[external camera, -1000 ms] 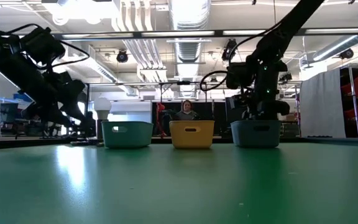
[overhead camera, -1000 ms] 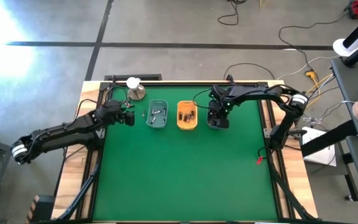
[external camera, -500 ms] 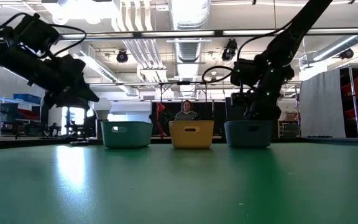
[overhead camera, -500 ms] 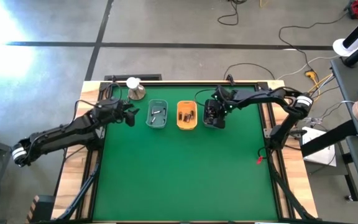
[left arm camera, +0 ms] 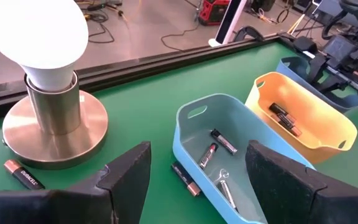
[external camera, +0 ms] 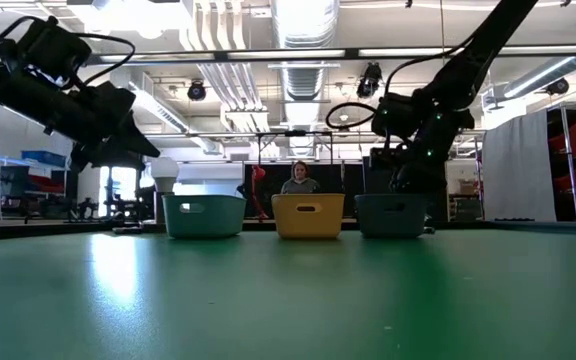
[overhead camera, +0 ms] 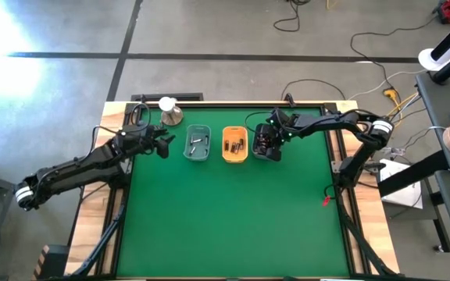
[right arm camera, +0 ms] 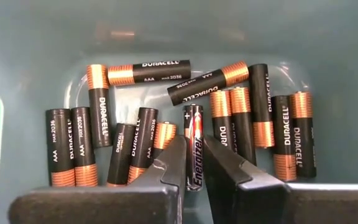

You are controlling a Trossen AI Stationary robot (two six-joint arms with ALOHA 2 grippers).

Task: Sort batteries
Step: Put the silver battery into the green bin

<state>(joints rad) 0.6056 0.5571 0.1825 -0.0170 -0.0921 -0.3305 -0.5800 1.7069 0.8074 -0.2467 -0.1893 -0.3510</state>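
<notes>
Three small trays stand in a row at the far side of the green table: a light blue tray (overhead camera: 198,144), an orange tray (overhead camera: 235,146) and a dark teal tray (external camera: 392,214). Each holds batteries. My right gripper (right arm camera: 194,144) reaches down into the dark teal tray (right arm camera: 36,56), shut on a black Energizer battery (right arm camera: 194,127) among several copper-topped ones (right arm camera: 241,121). My left gripper (left arm camera: 194,186) hovers open, left of the light blue tray (left arm camera: 229,155). One battery (left arm camera: 185,178) lies on the table beside that tray, another (left arm camera: 23,174) by the lamp base. My right gripper pinches the Energizer battery's two long sides (right arm camera: 194,155) between its two fingers, toward the battery's lower half. The fingers come from above, slanting down, and lie along the battery. The battery lies on the tray floor among the others.
A metal dome lamp with a white bulb (overhead camera: 169,112) stands at the far left, close to my left gripper. The near half of the green table (overhead camera: 233,226) is bare. A person (external camera: 300,178) sits in the room beyond the table.
My right gripper has sunk deeper into the dark teal tray, and the tray has slid a little toward the orange tray. My left gripper has risen and tipped up nearer to level, staying open.
</notes>
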